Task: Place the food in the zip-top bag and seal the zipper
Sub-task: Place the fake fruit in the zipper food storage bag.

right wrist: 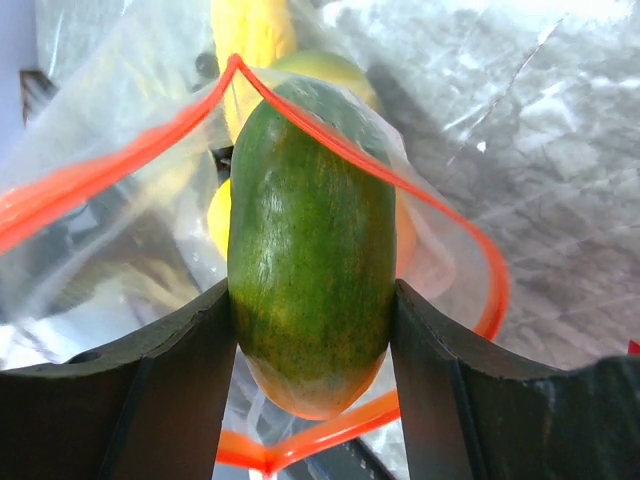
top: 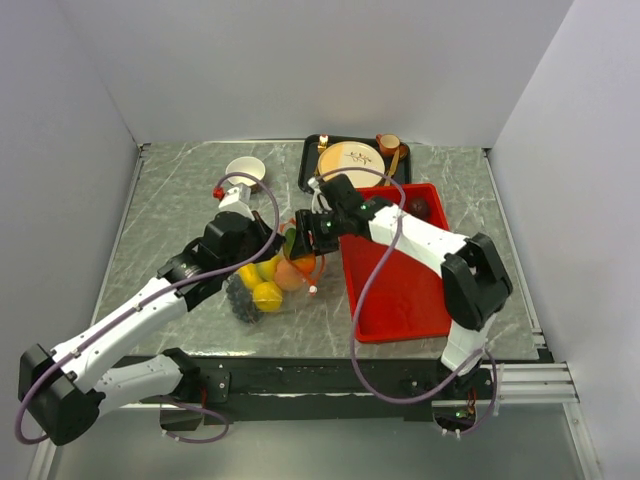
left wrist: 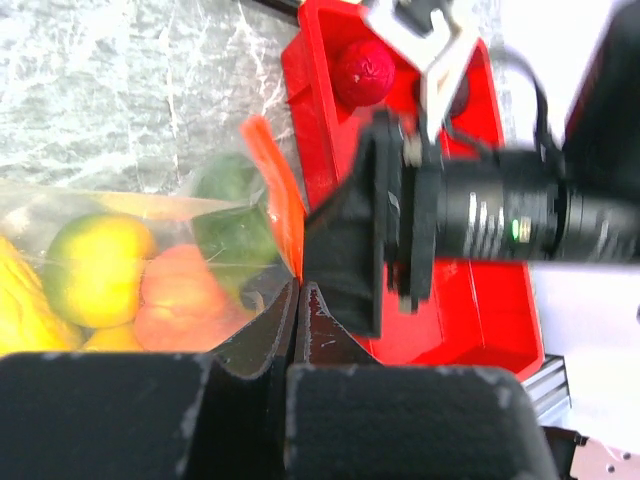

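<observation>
1. Grey marbled table [top: 170, 200], boxed by white walls [top: 300, 60]; red tray [top: 400, 290] at right.
2. Closed tight: left claw [left wrist: 297, 295], pinching rim of zip-top bag [top: 262, 285] by the zipper [left wrist: 272, 185], bag lying on table just left of tray.
3. Spread partway: right claw [right wrist: 310, 320], clamping green mango [right wrist: 305, 220] inside the bag's mouth.

Left tool [top: 281, 244] and right tool [top: 298, 238] meet at the fruit-filled zip-top bag [top: 262, 287].
</observation>
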Tool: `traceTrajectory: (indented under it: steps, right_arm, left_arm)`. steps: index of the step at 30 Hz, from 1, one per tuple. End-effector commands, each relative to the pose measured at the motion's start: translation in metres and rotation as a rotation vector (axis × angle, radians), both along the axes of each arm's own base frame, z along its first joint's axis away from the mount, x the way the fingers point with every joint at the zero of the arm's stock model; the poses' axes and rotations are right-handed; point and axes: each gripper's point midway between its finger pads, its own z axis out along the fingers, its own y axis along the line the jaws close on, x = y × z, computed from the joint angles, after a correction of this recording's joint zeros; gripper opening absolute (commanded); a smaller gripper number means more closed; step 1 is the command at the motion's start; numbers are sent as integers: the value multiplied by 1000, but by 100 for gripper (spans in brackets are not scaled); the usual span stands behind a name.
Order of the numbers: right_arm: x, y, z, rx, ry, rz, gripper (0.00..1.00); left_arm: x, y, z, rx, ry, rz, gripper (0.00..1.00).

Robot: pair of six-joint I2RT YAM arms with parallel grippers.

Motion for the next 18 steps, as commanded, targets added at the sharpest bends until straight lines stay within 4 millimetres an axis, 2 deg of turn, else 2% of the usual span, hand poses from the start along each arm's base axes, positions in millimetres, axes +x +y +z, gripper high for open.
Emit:
traceTrajectory:
  steps: [1,2,6,11,14,16,18]
  right_arm:
    - [5,2,42,120,-132,-125,24]
    - [3,4,40,142,-143,-130,24]
    - [-12,21,54,216,-165,-106,24]
    - [-36,54,61,268,-166,-28,33]
    - [-43,66,50,258,-126,1,34]
    - [-43,69,40,248,-103,-6,35]
    - [-43,70,39,254,-98,-17,36]
  left_arm:
    - [3,2,15,-31,-36,28,1]
    - [3,2,11,-23,-27,27,1]
    - [5,-2,11,-23,-18,23,1]
    - [5,-8,21,-73,-33,27,1]
    - [0,-10,29,-90,-51,26,1]
    - [-4,-10,37,-110,-68,28,1]
    - [-6,-8,41,-123,-80,31,1]
